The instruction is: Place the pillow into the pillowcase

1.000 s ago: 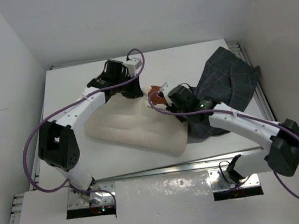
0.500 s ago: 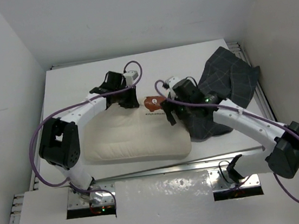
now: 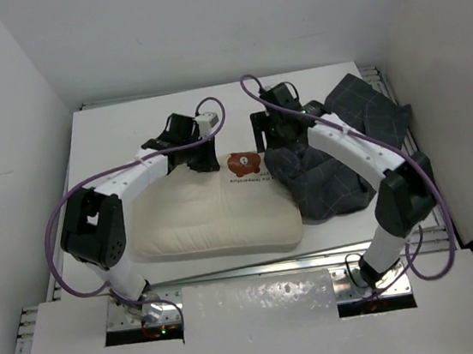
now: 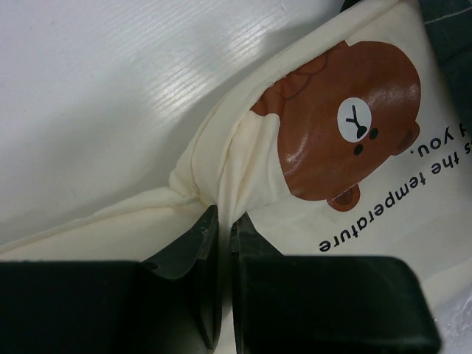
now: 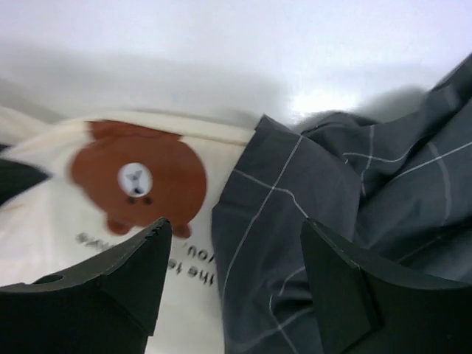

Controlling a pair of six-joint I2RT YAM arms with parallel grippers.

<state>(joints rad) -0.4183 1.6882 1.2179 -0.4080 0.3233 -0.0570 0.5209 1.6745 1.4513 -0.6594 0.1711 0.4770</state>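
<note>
The cream pillow [image 3: 211, 219] lies flat on the table, its brown bear print [image 3: 242, 163] at the far right corner. My left gripper [image 3: 206, 162] is shut on a bunched fold of the pillow's far edge [image 4: 221, 158], just left of the bear print [image 4: 346, 133]. The dark checked pillowcase [image 3: 337, 156] lies crumpled to the right, its left edge touching the pillow. My right gripper [image 3: 265, 143] hangs open above that edge. In its wrist view the pillowcase [image 5: 354, 206] and the pillow [image 5: 44, 221] show between its spread fingers [image 5: 234, 225], which hold nothing.
White walls close in the table [image 3: 127, 130] on the left, back and right. A metal rail [image 3: 231, 273] runs along the near edge in front of the arm bases. The pillowcase reaches the table's right edge [image 3: 407, 121].
My right gripper has opened, let go of the pillow's bear corner, and swung to the far side over the pillowcase's edge. The pillow has dropped flat. My left gripper keeps its hold.
</note>
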